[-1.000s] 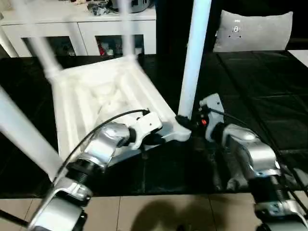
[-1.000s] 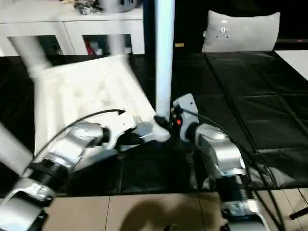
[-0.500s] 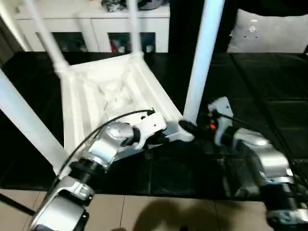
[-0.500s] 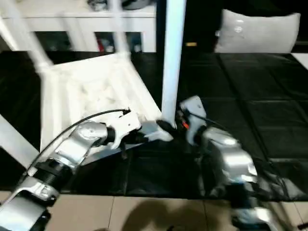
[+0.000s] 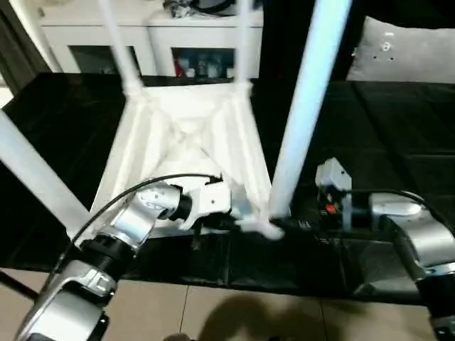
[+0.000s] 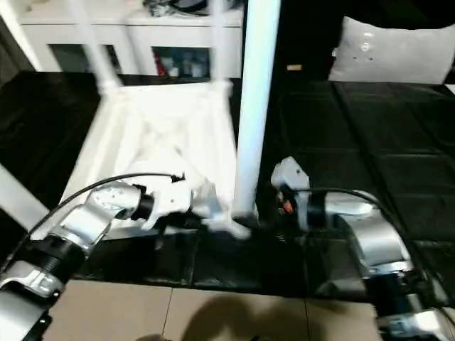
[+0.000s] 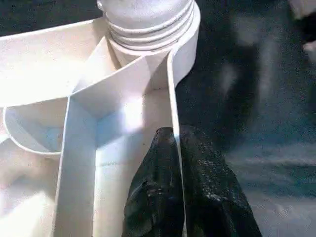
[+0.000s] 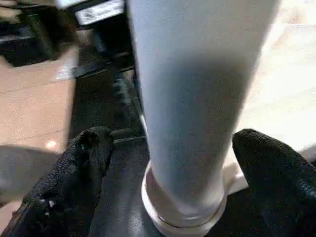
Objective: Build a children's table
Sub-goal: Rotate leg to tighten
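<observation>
Fingers of the right gripper [image 8: 168, 173] stand wide apart around the near leg [image 8: 197, 98], gripping nothing. The left gripper [image 7: 175, 143] pinches the upturned table top's [image 5: 188, 135] rim wall. If that thin-wall pinch slips, the table may tip and its legs sway.

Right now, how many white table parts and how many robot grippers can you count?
Table tops: 1, the upturned ribbed top
Table legs: 4, all standing in its corners, for example the near right leg
Grippers: 2, left gripper and right gripper
Total: 7
</observation>
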Motion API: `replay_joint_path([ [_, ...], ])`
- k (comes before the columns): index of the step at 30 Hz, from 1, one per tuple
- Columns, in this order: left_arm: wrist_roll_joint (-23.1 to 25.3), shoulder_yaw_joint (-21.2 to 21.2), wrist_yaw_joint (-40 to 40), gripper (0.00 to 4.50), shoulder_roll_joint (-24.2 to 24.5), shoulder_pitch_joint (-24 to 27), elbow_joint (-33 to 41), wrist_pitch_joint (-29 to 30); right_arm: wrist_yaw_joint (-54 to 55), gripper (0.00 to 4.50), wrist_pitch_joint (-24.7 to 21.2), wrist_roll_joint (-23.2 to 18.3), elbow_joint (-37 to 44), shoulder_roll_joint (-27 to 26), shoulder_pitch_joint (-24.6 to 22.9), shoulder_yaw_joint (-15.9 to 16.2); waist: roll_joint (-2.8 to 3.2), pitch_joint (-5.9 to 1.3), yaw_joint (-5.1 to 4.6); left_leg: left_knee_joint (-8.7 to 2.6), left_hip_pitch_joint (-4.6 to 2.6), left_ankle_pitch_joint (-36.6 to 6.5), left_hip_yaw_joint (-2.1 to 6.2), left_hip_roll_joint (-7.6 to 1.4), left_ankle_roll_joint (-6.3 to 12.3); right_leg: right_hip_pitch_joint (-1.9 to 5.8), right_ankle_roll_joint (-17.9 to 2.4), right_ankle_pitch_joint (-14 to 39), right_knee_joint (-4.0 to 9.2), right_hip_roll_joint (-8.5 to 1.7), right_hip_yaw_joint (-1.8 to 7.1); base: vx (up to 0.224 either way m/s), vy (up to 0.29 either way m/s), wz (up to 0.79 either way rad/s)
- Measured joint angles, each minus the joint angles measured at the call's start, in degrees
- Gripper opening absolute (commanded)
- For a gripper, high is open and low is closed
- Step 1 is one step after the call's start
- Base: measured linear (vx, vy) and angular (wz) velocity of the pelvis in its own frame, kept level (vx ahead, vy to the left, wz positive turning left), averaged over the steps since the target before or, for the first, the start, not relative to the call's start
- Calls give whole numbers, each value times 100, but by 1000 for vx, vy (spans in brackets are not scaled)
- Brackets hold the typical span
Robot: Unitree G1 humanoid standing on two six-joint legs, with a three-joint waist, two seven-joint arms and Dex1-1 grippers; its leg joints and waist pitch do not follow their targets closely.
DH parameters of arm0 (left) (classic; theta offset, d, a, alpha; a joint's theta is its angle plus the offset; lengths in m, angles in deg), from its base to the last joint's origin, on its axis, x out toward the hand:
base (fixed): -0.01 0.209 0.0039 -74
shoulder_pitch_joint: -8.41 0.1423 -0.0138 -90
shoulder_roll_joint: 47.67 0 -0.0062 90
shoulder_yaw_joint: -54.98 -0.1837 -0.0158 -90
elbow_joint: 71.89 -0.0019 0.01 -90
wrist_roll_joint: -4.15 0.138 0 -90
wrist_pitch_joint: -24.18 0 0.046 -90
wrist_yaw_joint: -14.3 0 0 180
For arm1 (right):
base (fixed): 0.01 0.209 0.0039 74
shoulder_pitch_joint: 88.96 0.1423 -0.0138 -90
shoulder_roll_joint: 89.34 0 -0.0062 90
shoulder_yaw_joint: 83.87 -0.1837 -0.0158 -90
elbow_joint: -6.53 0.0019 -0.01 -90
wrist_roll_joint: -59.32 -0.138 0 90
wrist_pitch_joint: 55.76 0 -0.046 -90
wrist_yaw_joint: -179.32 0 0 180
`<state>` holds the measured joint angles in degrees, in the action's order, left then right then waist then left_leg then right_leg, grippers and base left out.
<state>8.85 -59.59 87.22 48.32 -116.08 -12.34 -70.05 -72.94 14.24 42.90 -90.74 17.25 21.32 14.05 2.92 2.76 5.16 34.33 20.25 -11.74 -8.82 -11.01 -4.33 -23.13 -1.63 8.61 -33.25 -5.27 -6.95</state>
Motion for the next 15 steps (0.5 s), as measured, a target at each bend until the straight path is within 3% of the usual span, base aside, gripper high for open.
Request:
replay_joint_path([
  [15, -63, -172, 568, 0, 206, 23, 76, -476, -640, 264, -61, -130, 18, 173, 3, 366, -2, 0, 11, 0, -5, 0, -4, -2, -1, 4, 4, 2, 0, 0, 3, 0, 0, 0],
])
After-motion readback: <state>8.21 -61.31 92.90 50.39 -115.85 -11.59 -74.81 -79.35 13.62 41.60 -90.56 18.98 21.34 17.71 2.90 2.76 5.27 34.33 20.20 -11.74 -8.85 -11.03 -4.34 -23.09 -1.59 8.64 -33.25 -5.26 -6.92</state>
